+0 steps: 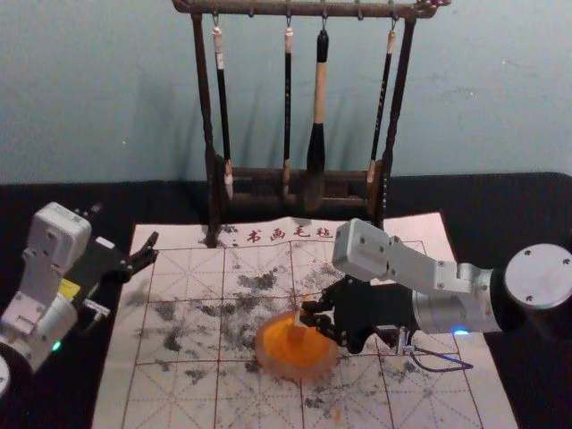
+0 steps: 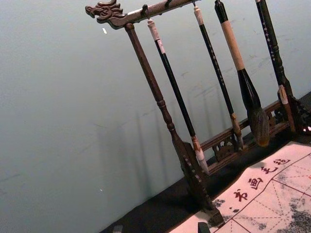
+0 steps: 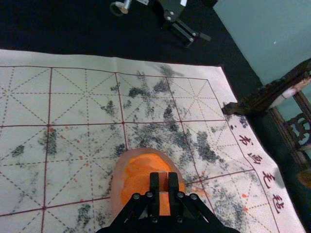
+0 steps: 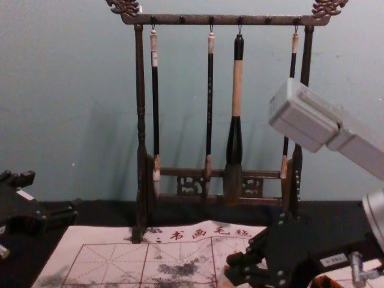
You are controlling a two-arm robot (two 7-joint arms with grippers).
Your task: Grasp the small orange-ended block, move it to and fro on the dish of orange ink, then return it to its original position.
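Head view shows the right gripper (image 1: 313, 316) low over the dish of orange ink (image 1: 262, 349), and the left gripper (image 1: 123, 226) waits beside the calligraphy mat (image 1: 116, 393), fingers apart. Right wrist view shows the small block (image 3: 164, 182) clamped above the ink. Probably the to-and-fro step is in hand; next needs gentle, level strokes inside the rim

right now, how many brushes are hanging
4: a brush by the left post of the rack, a slim brush mid-rack, a thick brush beside it, another by the right post.
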